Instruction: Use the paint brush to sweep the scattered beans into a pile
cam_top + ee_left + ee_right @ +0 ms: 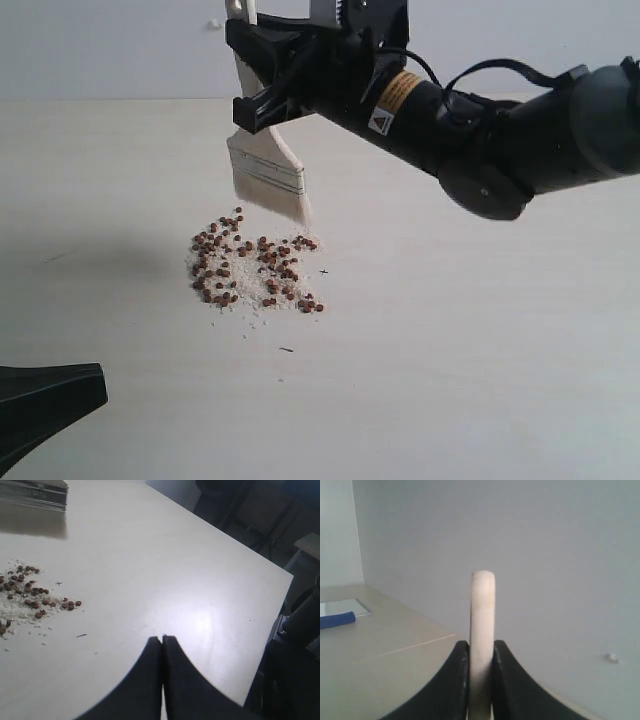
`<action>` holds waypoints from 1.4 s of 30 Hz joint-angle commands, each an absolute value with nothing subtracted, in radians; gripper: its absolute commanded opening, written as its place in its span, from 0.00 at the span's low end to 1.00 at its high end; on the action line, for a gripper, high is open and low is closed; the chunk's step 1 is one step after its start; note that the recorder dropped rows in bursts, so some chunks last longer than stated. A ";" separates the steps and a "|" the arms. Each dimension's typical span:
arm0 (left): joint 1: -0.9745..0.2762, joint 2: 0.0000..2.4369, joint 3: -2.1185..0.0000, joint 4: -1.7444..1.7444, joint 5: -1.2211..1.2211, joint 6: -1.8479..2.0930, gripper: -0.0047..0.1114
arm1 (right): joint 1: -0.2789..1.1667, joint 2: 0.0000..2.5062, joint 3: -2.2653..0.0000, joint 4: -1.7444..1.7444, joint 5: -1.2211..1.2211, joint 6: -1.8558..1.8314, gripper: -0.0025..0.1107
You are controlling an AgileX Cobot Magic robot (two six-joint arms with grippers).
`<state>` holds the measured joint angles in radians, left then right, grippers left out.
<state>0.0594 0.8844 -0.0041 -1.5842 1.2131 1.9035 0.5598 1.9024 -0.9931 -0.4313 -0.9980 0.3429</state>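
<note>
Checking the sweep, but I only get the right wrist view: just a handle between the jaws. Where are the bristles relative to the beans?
Observer: The brush hangs tilted, its bristles at the far edge of the beans in the exterior view. Whether they touch the table is unclear.
Operator: Are the beans piled?
Observer: Mostly one loose cluster, with a few strays at its edges.
Operator: And the other arm?
Observer: The left gripper is shut and empty, off to one side of the beans.
</note>
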 commanded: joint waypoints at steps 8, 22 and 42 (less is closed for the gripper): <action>0.061 0.878 0.000 -1.588 1.221 1.909 0.04 | 0.457 2.100 -1.348 -0.817 -0.884 0.747 0.02; 0.061 0.878 0.000 -1.588 1.221 1.909 0.04 | 0.396 2.302 -1.653 -1.104 -1.027 0.836 0.02; 0.061 0.878 0.000 -1.588 1.221 1.908 0.04 | 0.385 2.433 -1.743 -1.068 -1.156 0.713 0.02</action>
<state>0.0594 0.8844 -0.0041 -1.5842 1.2131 1.9035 0.3963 2.4103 -1.7337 -1.0971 -1.1110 0.7419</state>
